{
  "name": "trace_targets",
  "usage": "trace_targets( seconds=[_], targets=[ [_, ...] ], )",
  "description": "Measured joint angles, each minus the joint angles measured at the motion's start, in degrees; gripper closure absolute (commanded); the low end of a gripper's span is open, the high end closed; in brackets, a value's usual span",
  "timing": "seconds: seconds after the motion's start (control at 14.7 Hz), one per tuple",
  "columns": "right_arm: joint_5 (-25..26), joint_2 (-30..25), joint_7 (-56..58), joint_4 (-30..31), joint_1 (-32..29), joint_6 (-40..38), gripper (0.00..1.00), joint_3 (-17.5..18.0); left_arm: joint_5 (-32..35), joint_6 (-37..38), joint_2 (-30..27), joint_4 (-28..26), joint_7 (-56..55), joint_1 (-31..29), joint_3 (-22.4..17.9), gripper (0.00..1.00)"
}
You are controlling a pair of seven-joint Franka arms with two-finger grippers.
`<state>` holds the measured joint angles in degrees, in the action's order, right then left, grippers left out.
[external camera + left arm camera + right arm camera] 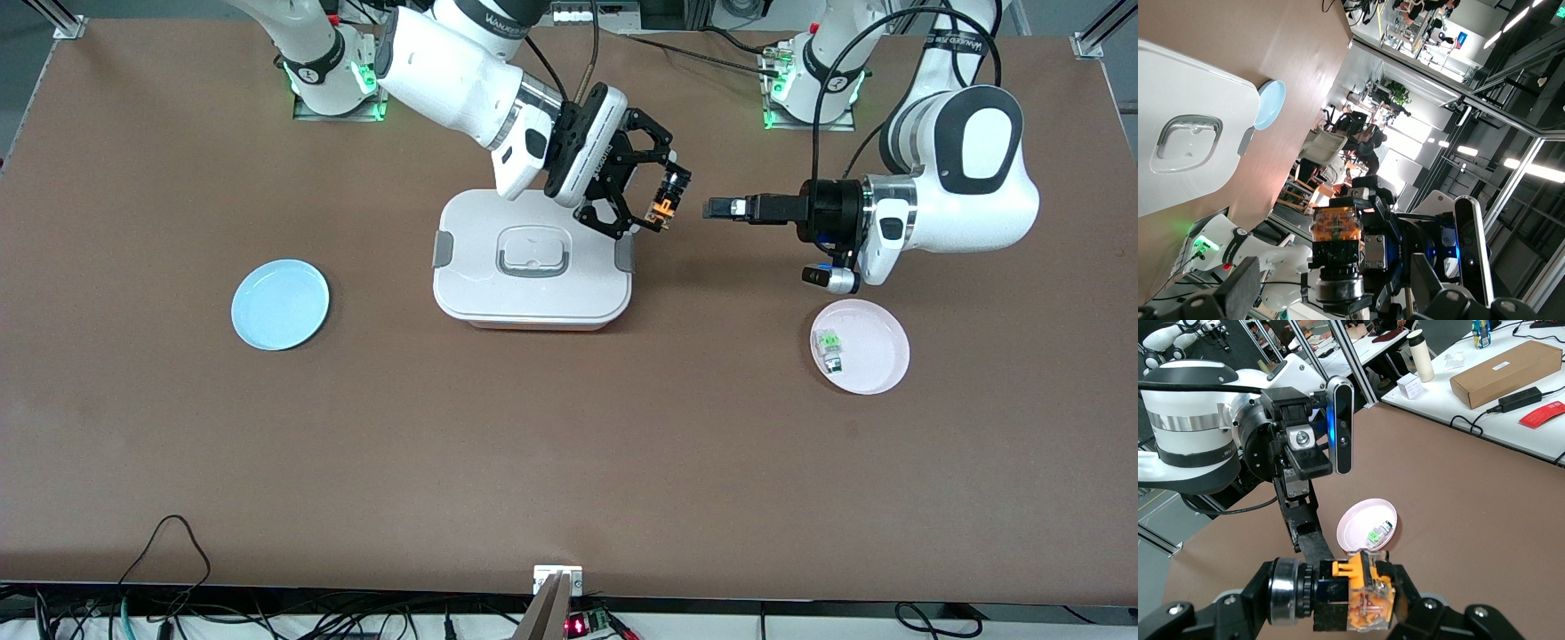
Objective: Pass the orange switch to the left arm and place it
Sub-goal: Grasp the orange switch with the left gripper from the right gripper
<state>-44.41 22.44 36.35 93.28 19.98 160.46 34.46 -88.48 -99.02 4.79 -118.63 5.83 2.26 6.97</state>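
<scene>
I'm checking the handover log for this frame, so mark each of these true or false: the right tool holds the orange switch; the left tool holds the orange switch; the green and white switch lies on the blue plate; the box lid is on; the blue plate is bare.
1. The right tool holds the orange switch. True.
2. The left tool holds the orange switch. False: it is beside the switch, apart from it, holding nothing.
3. The green and white switch lies on the blue plate. False: it lies on the pink plate.
4. The lid is on the box. True.
5. The blue plate is bare. True.
</scene>
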Motion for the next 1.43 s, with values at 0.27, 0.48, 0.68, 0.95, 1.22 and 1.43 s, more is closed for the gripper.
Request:
trace_targets(
  seconds=[0.27,0.48,0.68,0.95,1.22,1.43],
  targets=[
    [-0.04,0.0,-0.43,-0.02,0.59,1.23,1.0,0.04,-0.74,-2.93,0.0,0.0,-0.95,0.01,2.0,0.05],
    [-0.07,-0.01,-1.24,-0.02,2.13,4.02,1.0,0.07,-1.7,-4.38,0.0,-0.01,-2.34,0.03,3.43,0.07],
    [-0.07,0.0,-1.59,-0.02,2.44,4.57,1.0,0.06,-2.26,-4.53,0.0,-0.01,-2.75,0.03,3.81,0.23],
    [-0.07,0.0,-1.68,-0.02,2.44,4.6,1.0,0.03,-2.27,-4.55,0.0,-0.01,-2.92,0.02,3.81,0.39],
    [-0.07,0.0,-1.72,-0.02,2.44,4.61,1.0,0.02,-2.27,-4.55,0.0,-0.01,-2.94,0.02,3.88,0.55],
    [-0.11,-0.01,-1.84,-0.07,2.43,4.73,1.0,0.01,-2.37,-4.58,-0.01,-0.07,-2.96,0.0,4.0,0.93]
  ],
)
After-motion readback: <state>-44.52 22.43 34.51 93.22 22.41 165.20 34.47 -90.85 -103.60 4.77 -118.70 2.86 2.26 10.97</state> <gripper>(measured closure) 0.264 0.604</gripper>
